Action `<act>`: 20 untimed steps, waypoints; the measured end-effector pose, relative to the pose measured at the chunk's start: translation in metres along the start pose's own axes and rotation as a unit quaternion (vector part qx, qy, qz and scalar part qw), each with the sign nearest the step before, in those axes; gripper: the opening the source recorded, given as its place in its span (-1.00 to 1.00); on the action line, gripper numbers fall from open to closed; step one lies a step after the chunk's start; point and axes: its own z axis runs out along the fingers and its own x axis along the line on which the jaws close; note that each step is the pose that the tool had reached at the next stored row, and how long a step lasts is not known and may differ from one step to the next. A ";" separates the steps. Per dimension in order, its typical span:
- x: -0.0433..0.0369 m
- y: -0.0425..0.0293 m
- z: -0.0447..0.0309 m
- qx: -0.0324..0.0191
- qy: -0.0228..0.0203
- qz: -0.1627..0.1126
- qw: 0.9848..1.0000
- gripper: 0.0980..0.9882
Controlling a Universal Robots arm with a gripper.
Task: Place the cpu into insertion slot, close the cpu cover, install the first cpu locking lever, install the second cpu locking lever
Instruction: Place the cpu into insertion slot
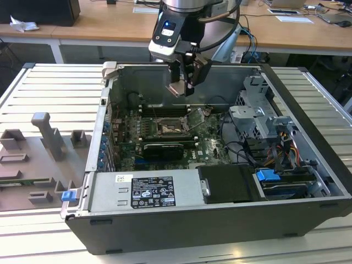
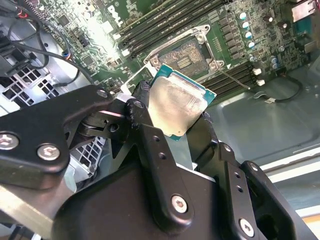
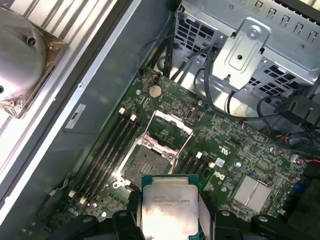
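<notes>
So, exterior view: the gripper (image 1: 181, 87) hangs over the open computer case (image 1: 143, 82), jaws clamped on the chip (image 1: 178, 88), well above the socket (image 1: 171, 127), whose cover (image 1: 196, 117) stands flipped up. Second wrist view: the fingers (image 2: 150, 142) pinch the chip's opposite edges. First wrist view: the socket sits bare, its dark centre showing.

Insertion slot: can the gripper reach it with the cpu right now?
Probably yes. The gripper, holding the cpu, hangs above the insertion slot; the cpu cover stands open and nothing lies between them.
</notes>
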 end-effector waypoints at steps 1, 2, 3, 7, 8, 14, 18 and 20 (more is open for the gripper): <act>0.0000 -0.0001 0.0003 0.000 0.000 0.000 1.000 0.00; 0.0000 -0.0001 0.0008 0.001 0.000 0.001 1.000 0.00; 0.0000 -0.0002 0.0011 0.001 0.000 0.001 1.000 0.00; 0.0000 -0.0002 0.0020 0.001 0.000 0.001 1.000 0.00; -0.0001 -0.0002 0.0022 0.001 0.000 0.000 1.000 0.00; -0.0001 -0.0005 0.0055 0.001 0.001 0.001 1.000 0.00; -0.0002 -0.0007 0.0075 0.002 0.001 0.001 1.000 0.00; -0.0002 -0.0008 0.0083 0.002 0.001 0.001 1.000 0.00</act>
